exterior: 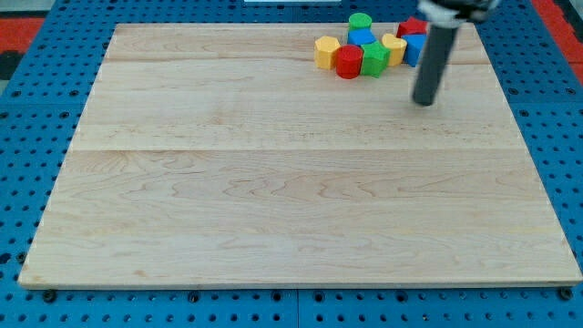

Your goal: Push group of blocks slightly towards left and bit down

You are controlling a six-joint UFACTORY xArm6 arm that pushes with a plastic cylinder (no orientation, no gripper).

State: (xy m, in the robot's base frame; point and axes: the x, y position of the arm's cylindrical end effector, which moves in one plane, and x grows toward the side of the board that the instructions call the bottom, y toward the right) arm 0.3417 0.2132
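A tight group of blocks sits near the view's top, right of centre: a yellow block (326, 52) at the left, a red cylinder (349, 62), a green block (374, 60), a green cylinder (360, 21) at the top, a blue block (363, 37), a yellow block (393, 47), a blue block (414, 48) and a red block (411, 27) at the right. My tip (424, 101) is on the board just below and to the right of the group, apart from it. The rod partly hides the rightmost blocks.
The blocks lie on a light wooden board (273, 182) resting on a blue perforated base (27, 91). The board's top edge runs behind the group's topmost blocks.
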